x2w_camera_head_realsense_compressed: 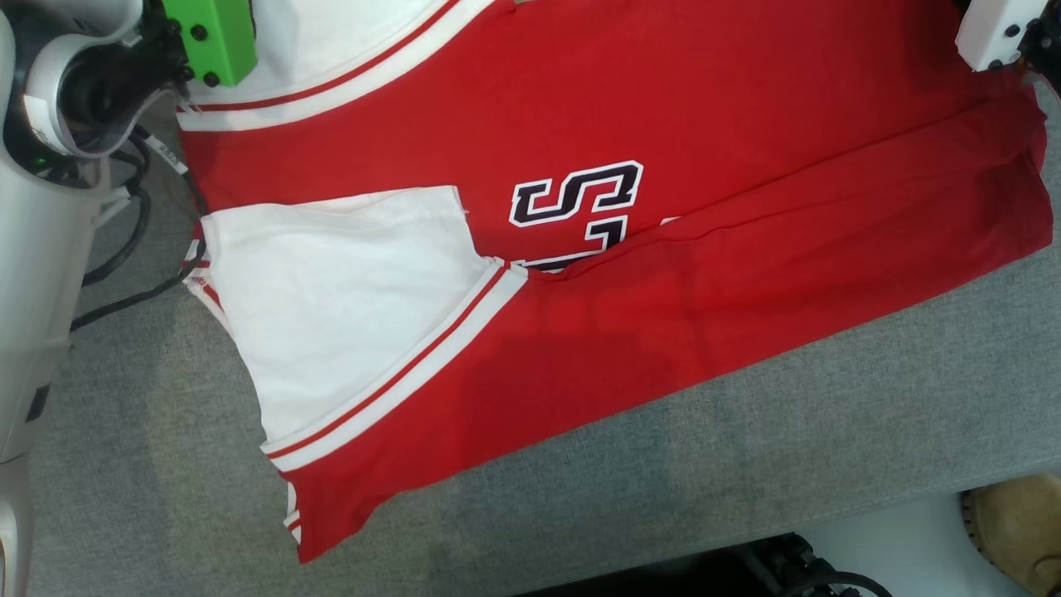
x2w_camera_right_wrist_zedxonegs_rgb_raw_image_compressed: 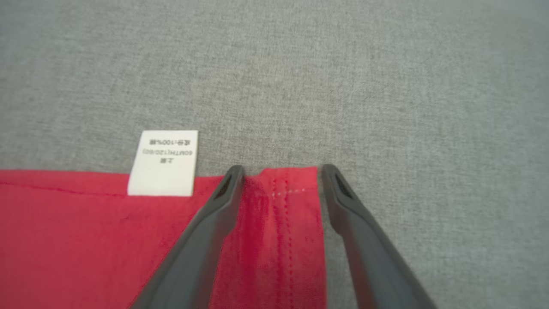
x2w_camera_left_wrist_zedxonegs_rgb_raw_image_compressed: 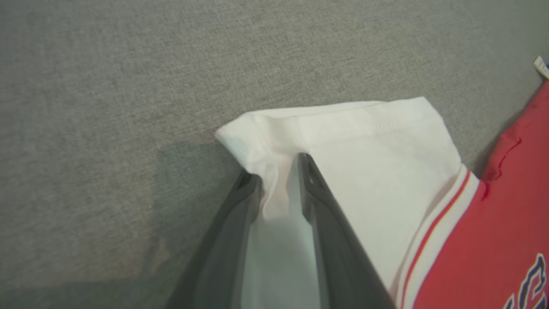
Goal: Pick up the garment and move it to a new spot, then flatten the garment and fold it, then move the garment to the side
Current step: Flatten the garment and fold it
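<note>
A red jersey-style garment with white sleeves, striped seams and black-and-white block lettering lies spread across the grey fabric-covered table. Its sleeves point toward the robot's left and its hem toward the right. Its near edge is folded up over the body, so a long red flap covers the lower part of the lettering, and the near white sleeve lies flat at the left. The left tool is down at the cuff corner of the far white sleeve; its two dark fingers stand a narrow way apart with a ridge of white cloth gathered between them, but I cannot tell whether that cloth is truly clamped. The right tool has its fingers apart around the stitched red hem corner, one finger over the red cloth and the other on the bare table just beside the hem edge, nothing pinched. A white rectangular care label sticks out past the far side edge near that tool. Black cables lie by the left arm, and a tan shoe shows beyond the table's near edge.
</note>
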